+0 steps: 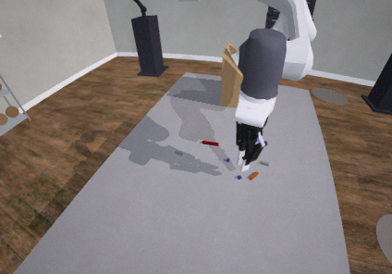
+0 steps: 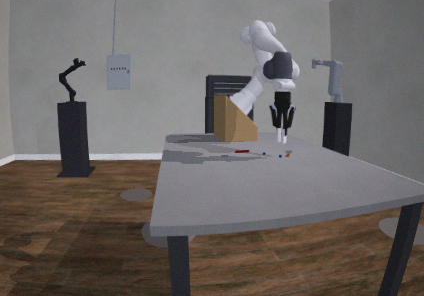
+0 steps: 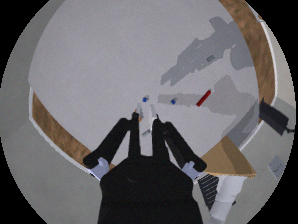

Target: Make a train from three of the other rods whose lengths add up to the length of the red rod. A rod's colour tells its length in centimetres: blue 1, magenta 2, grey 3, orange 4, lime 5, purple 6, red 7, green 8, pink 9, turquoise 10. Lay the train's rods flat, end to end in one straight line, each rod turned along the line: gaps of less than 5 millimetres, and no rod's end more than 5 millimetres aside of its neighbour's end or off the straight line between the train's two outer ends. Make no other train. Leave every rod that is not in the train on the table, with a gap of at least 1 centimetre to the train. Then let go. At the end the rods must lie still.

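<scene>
My gripper (image 1: pixel 244 165) hangs above the table with its fingers almost together and nothing between them; the exterior view shows it (image 2: pixel 282 139) well clear of the table top. Below and beside it lie an orange rod (image 1: pixel 253 176), a blue rod (image 1: pixel 238 177), a second blue rod (image 1: pixel 226 159) and a grey rod (image 1: pixel 263 163). The red rod (image 1: pixel 210 143) lies further left, and another grey rod (image 1: pixel 178 153) lies beyond it in the arm's shadow. In the wrist view the fingertips point near a blue rod (image 3: pixel 145 99), with the red rod (image 3: pixel 204 98) to the right.
A tan wooden wedge (image 1: pixel 231 77) stands on the table behind the arm. Black pedestals with other arms stand on the floor around the table (image 2: pixel 73 138).
</scene>
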You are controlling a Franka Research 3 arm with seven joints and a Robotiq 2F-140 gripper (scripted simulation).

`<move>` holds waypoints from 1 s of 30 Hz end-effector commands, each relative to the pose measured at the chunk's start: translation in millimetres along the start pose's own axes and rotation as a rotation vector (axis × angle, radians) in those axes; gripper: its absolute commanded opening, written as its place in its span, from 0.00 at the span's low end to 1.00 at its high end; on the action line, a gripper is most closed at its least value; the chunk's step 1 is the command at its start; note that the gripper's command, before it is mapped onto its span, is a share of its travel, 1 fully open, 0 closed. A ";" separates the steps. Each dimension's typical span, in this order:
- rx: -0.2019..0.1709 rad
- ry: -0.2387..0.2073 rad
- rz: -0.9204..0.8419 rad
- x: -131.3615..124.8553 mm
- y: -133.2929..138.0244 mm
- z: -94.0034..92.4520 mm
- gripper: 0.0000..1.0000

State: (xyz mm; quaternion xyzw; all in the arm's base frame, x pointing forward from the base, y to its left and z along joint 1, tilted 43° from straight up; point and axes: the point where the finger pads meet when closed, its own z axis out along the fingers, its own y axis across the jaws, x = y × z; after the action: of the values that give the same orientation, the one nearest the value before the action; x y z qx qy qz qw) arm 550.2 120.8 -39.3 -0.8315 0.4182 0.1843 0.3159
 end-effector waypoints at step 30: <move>0.001 0.002 0.010 0.5 -0.4 16.7 0.15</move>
State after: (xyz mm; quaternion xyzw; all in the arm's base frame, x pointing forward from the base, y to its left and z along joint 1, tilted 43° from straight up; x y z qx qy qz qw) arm 547.6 130.0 -48.8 -0.8313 0.4189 0.1871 0.3137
